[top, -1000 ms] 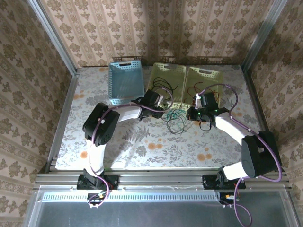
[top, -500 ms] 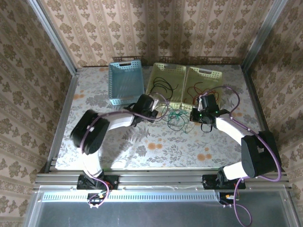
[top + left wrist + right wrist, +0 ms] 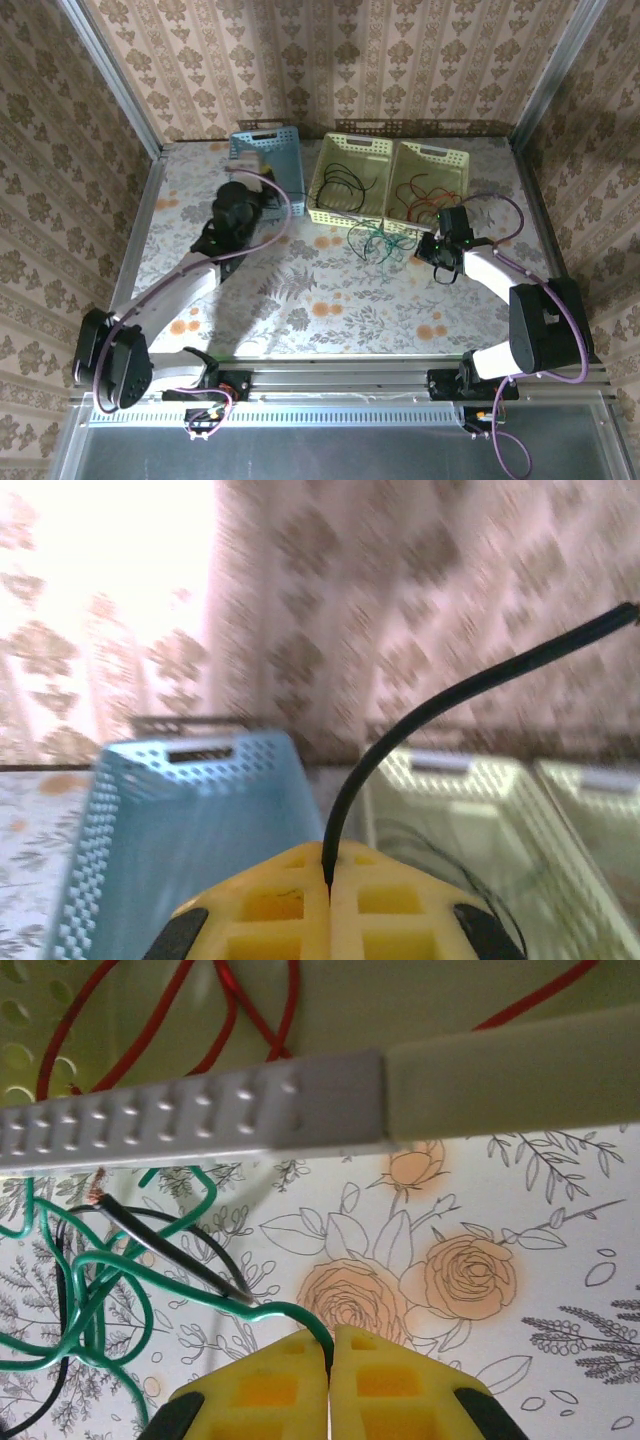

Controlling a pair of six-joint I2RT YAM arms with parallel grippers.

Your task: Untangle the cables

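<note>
The tangle of cables [image 3: 378, 245] lies on the flowered table [image 3: 330, 300], just in front of the near walls of two pale yellow-green baskets. It is mostly green loops with a few black strands through them.

The right end effector [image 3: 443, 243] sits low at the right edge of the tangle. In the right wrist view its yellow fingers [image 3: 330, 1345] are pressed together on a green cable [image 3: 285, 1307]. This cable curves off to the left into the green loops. A black strand with a bare tip [image 3: 165, 1238] crosses over those loops. Directly ahead, the perforated near rim of the right basket [image 3: 200, 1110] stands between this end effector and the red cables [image 3: 250, 1000] lying inside.

The left end effector [image 3: 250, 170] is raised at the near end of the blue basket [image 3: 270, 150], well apart from the tangle. Seen from its wrist, its fingers [image 3: 328, 880] are closed on a black cable [image 3: 450, 695]. That cable arcs up and to the right, above the middle basket [image 3: 352, 142]. More black cable is coiled in that basket.
</note>
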